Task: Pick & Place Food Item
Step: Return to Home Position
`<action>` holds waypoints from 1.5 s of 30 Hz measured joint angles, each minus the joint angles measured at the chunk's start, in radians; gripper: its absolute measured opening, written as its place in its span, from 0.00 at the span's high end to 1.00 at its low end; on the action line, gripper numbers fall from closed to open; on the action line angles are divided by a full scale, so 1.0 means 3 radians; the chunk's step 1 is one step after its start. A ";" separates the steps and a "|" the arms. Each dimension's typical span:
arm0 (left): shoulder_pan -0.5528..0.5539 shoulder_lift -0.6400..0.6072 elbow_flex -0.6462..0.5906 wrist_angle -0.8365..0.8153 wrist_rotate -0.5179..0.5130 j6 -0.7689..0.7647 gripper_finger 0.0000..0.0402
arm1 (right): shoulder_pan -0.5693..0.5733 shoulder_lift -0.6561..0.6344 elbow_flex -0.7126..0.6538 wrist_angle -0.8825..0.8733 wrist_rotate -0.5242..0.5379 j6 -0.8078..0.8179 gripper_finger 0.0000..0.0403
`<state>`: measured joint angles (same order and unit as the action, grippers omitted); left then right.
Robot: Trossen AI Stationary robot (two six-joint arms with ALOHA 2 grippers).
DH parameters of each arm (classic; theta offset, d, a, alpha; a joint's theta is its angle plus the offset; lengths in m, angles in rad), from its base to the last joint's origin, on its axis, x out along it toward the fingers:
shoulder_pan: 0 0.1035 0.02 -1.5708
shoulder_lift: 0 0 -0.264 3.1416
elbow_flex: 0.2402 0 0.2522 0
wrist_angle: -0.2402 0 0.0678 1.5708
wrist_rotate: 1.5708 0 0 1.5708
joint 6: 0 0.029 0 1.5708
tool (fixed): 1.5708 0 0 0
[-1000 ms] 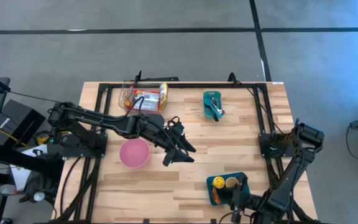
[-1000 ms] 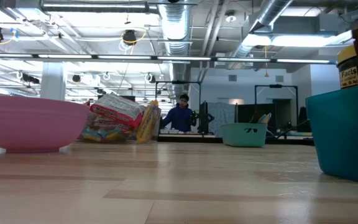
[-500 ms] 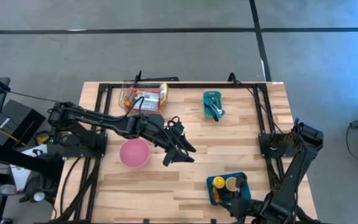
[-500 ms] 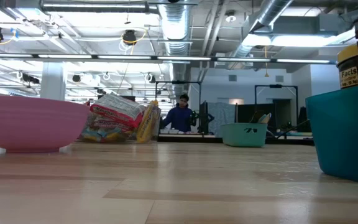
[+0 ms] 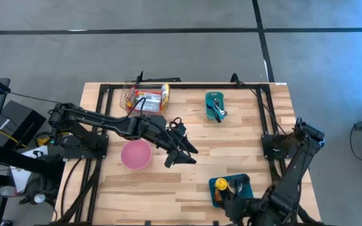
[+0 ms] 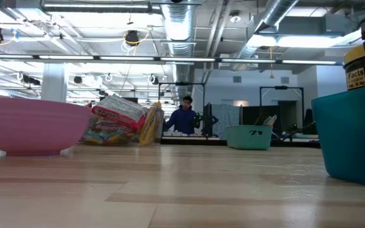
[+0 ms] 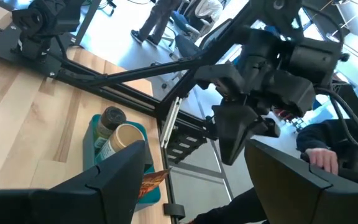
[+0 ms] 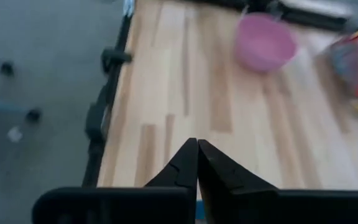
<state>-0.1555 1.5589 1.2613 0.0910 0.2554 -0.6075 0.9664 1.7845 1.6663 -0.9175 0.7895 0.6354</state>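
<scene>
Table (image 5: 231, 139), light wood, carries everything; pink bowl (image 5: 136, 154) is the ref point.

L arm reaches in from the table's L side and ends in the left gripper (image 5: 181, 154), just beside the bowl on the side toward the R arm; fingers spread wide w/ nothing between them, touching nothing; pose same as 1 s ago.

R arm runs along the R edge toward the near edge; right gripper (image 5: 229, 201) sits well apart from the bowl, nearer the front edge and to the R; wrist view shows its two fingertips (image 8: 190, 155) pressed together, holding nothing. Vs. 1 s ago it has risen and closed, still over the blue bin.

Transparent bin (image 5: 126, 95), beyond the bowl at the far edge, holds noodle packs (image 5: 151, 98); unchanged.

Blue bin (image 5: 244, 179), nearer the front than the bowl and to its R, partly covered by the R arm; inside: yellow-lidded can (image 5: 220, 184), dark-lidded can (image 7: 109, 119), orange pack (image 7: 151, 180).

Teal bin (image 5: 208, 107), far-R of the bowl, holds dark items I can't make out.

Person (image 6: 184, 118) in blue, far behind the bowl in the low view.
</scene>
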 joint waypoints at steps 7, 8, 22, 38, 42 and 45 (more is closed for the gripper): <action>0.0000 0.0000 0.0000 0.0001 -0.0001 0.0000 0.33 | -0.0169 -0.0276 0.0046 -0.0104 -0.1156 -0.0061 1.00; 0.0000 0.0000 0.0000 0.0000 -0.0001 0.0000 0.33 | -0.0184 -0.0327 0.0046 -0.0110 -0.1312 -0.0059 1.00; 0.0000 0.0000 0.0000 0.0000 0.0000 0.0000 0.33 | -0.0157 -0.1212 0.0046 0.0058 -0.1652 -0.0224 1.00; -0.0001 0.0000 0.0000 0.0001 0.0000 0.0000 0.33 | 0.0006 -0.1917 0.0046 -0.0143 -0.0889 -0.0663 1.00; -0.0001 0.0000 0.0000 0.0001 -0.0001 0.0000 0.33 | -0.0040 -0.1969 0.0046 -0.0196 -0.0888 -0.0663 1.00; -0.0001 0.0000 0.0000 0.0001 0.0000 0.0000 0.33 | -0.0037 -0.1997 0.0046 -0.0256 -0.0892 -0.0687 1.00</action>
<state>-0.1556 1.5589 1.2613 0.0914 0.2554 -0.6075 0.9554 1.1854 1.6802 -0.9942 0.5219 0.4291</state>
